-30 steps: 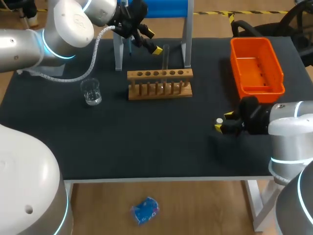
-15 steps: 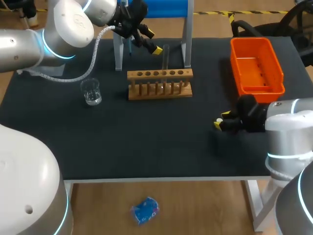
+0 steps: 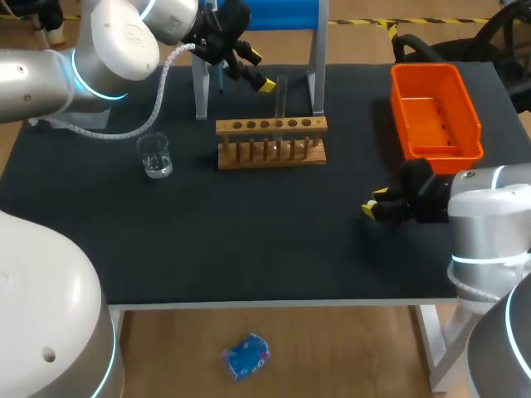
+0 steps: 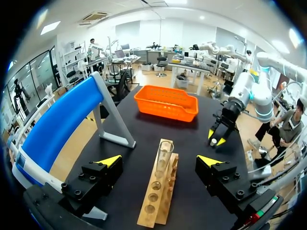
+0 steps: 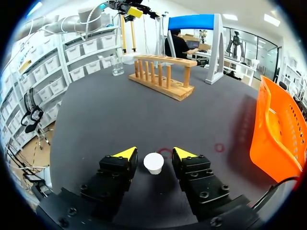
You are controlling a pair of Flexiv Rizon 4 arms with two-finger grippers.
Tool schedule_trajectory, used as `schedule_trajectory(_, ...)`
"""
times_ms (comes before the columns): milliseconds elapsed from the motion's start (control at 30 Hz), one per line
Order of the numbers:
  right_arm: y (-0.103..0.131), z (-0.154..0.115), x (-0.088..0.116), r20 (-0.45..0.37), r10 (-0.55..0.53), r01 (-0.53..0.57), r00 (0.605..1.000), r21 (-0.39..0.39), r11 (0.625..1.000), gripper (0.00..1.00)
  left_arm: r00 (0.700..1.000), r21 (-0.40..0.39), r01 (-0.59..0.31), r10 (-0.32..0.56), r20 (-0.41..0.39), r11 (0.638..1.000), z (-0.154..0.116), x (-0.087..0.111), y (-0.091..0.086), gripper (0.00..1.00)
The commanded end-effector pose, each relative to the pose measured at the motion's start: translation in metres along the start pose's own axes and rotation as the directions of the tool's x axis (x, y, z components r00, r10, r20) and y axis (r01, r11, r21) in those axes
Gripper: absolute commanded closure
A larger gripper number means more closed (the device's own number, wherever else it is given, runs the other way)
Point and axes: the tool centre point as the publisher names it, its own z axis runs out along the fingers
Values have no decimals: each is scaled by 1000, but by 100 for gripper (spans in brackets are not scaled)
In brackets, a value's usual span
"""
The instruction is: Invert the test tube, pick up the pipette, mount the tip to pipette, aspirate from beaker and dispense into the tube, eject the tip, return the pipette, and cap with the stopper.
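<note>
Right pincer [image 5: 154, 153] stands open astride the white stopper [image 5: 154, 164]; left pincer [image 4: 160, 160] gapes wide, empty, near the test tube [image 4: 164, 152].

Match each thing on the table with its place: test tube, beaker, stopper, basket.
Things:
1. test tube
2. beaker
3. stopper
4. basket

Places:
A. between the open fingers of the right hand
B. upright in the wooden rack
C. far to the right of the rack
D. standing alone, left of the rack

Pairs: 1-B, 2-D, 3-A, 4-C
</note>
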Motion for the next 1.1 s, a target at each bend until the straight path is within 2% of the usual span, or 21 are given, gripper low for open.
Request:
schedule_trajectory(33, 0, 2, -1, 1, -1, 1, 1000, -2, 1000, 55, 1000, -6, 1, -2, -3, 1000, -1, 0, -1, 0)
schedule_trajectory(367, 1, 2, -2, 3, -2, 2, 1000, 3, 1000, 61, 1000, -6, 1, -2, -3, 1000, -1, 0, -1, 0)
schedule_trajectory(700, 0, 1, -2, 3, 0, 0, 1000, 6, 1000, 62, 1000, -6, 1, -2, -3, 1000, -1, 0, -1, 0)
schedule_trajectory(1000, -1, 0, -2, 4, 4, -4, 1000, 10, 1000, 83, 1000, -6, 1, -2, -3, 1000, -1, 0, -1, 0)
schedule_trajectory(1033, -1, 0, -2, 4, 4, -4, 1000, 10, 1000, 87, 1000, -6, 1, -2, -3, 1000, -1, 0, -1, 0)
schedule_trajectory(1067, -1, 0, -2, 5, 4, -4, 1000, 10, 1000, 97, 1000, -6, 1, -2, -3, 1000, -1, 0, -1, 0)
schedule_trajectory(1100, -2, -1, -2, 6, 4, -4, 1000, 10, 1000, 100, 1000, -6, 1, -2, -3, 1000, -1, 0, -1, 0)
